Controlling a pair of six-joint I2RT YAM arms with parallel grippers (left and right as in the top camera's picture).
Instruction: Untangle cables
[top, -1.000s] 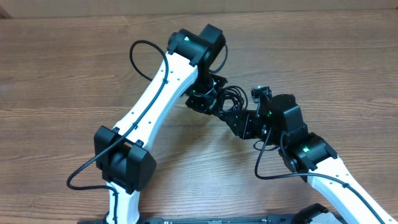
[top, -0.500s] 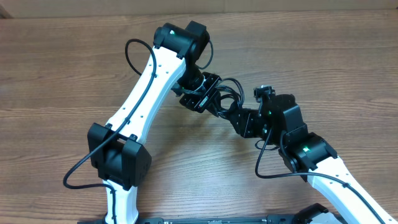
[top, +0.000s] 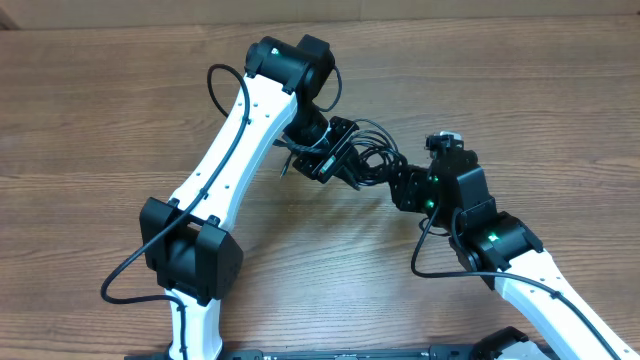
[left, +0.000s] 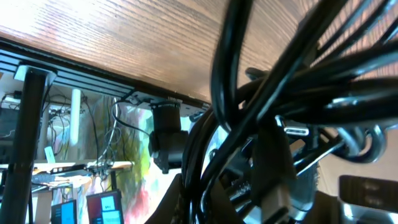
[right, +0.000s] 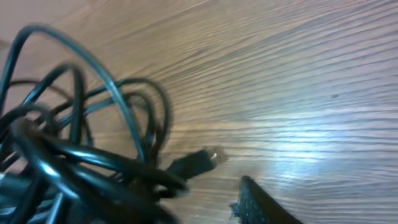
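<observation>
**Overhead view.** The cables (top: 372, 152) form one tight knot of thin black loops at the middle of the table (top: 120, 110). The knot sits between the two claws. The left gripper (top: 338, 165) is at the knot's left side, clenched on the strands. The right gripper (top: 398, 183) is just beside the knot's lower right side. Whether it is released or clenched cannot be told here. The table's far edge runs along the top of the frame, well apart from the knot. Bare wood extends to the left and right of both arms.

**Left wrist view.** The cables (left: 261, 106) fill the right half of the frame as glossy black strands crossing one another close to the lens. A silver-tipped connector (left: 295, 130) shows among them. The table (left: 124, 37) occupies the upper left, and its edge ends at a black rail.

**Right wrist view.** The cables (right: 81, 155) occupy the left half as overlapping loops, partly blurred. One plug (right: 199, 162) with a pale tip points right from the bundle. One fingertip (right: 255, 202) shows at the bottom, apart from the plug. Bare table (right: 298, 93) fills the right side.
</observation>
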